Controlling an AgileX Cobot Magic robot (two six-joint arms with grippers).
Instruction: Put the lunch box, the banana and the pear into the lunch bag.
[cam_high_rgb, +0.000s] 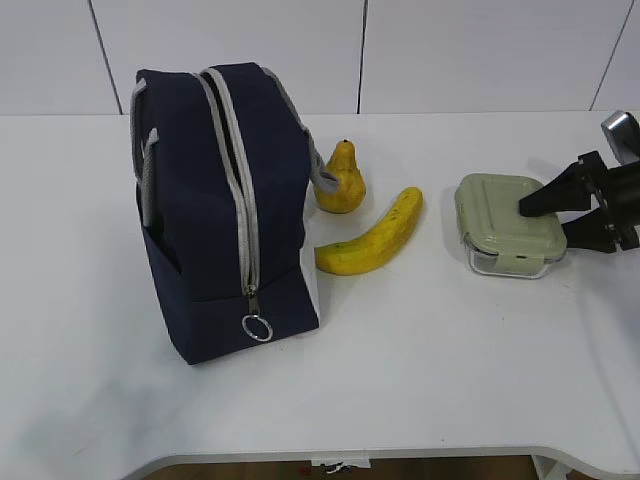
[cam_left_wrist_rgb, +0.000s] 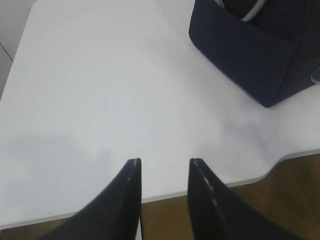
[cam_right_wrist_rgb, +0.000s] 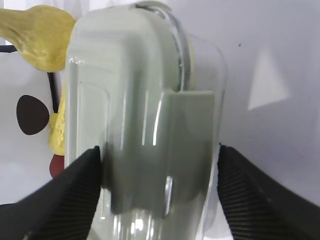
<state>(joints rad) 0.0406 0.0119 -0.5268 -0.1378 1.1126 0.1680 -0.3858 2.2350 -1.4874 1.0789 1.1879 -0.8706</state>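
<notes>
We see navy cloth lunch bag (cam_high_rgb: 215, 220) with metal ring pull (cam_high_rgb: 257, 327), matt green plastic lid on glossy clear lunch box (cam_high_rgb: 508, 225), smooth white table (cam_high_rgb: 420, 350).

The lunch bag (cam_high_rgb: 225, 210) is stood upright on the left half of the table (cam_high_rgb: 420, 360). The pear (cam_high_rgb: 341, 181) is placed just right of the bag, toward the back. The banana (cam_high_rgb: 372, 237) is laid in front of the pear, angled from the bag's lower corner up to the right. The lunch box (cam_high_rgb: 507, 223) is set further right, apart from the banana. The right gripper (cam_high_rgb: 552, 215) is positioned at the box's right end, one finger on each side. The left gripper (cam_left_wrist_rgb: 164, 172) is held over bare table, left of the bag and near the front edge.
</notes>
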